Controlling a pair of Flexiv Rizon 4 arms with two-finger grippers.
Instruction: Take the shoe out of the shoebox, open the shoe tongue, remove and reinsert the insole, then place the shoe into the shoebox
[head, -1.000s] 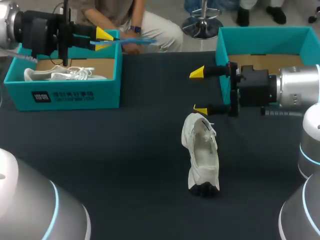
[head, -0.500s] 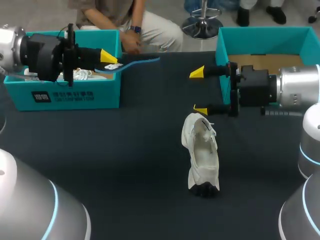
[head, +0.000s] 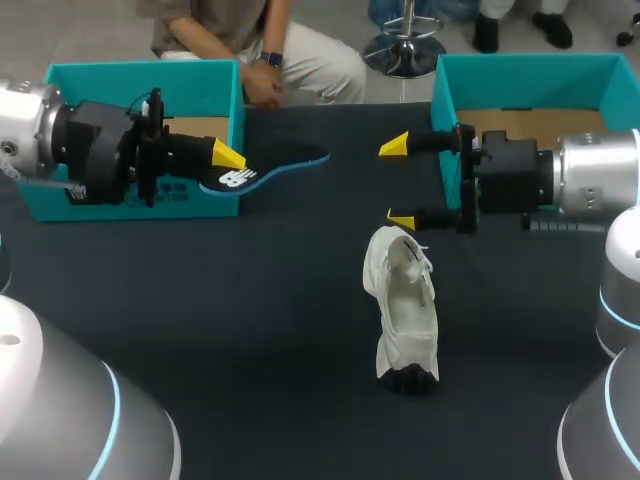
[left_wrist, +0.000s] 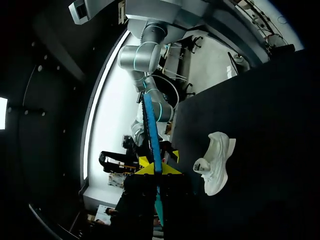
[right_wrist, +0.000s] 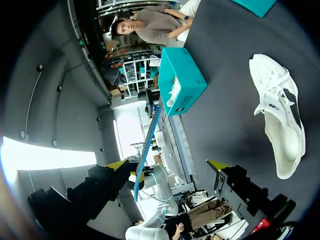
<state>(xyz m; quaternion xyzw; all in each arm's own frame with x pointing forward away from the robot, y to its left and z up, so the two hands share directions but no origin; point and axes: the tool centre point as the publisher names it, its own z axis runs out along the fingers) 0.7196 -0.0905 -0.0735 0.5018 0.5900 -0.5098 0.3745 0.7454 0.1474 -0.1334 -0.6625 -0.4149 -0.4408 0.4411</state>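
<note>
A white shoe (head: 405, 305) stands on its sole mid-table, its opening facing up; it also shows in the left wrist view (left_wrist: 216, 162) and the right wrist view (right_wrist: 280, 120). My left gripper (head: 228, 157) is at the right front corner of the left teal shoebox (head: 140, 200), shut on the heel end of a dark blue insole (head: 280, 165) that sticks out to the right. In the left wrist view the insole (left_wrist: 151, 130) stands edge-on between the left gripper's (left_wrist: 156, 169) fingers. My right gripper (head: 397, 183) is open just behind the shoe's far end, nothing between its fingers (right_wrist: 170, 167).
A second teal shoebox (head: 520, 75) stands open at the back right, behind my right arm. The left box (right_wrist: 187, 82) holds another white shoe (right_wrist: 174, 92). A person's hand (head: 262, 92) is at the table's far edge beside the left box.
My left arm has come down and forward with the insole, from above the left box to its front right corner. The insole has turned its printed face up. Right arm and shoe are still.
</note>
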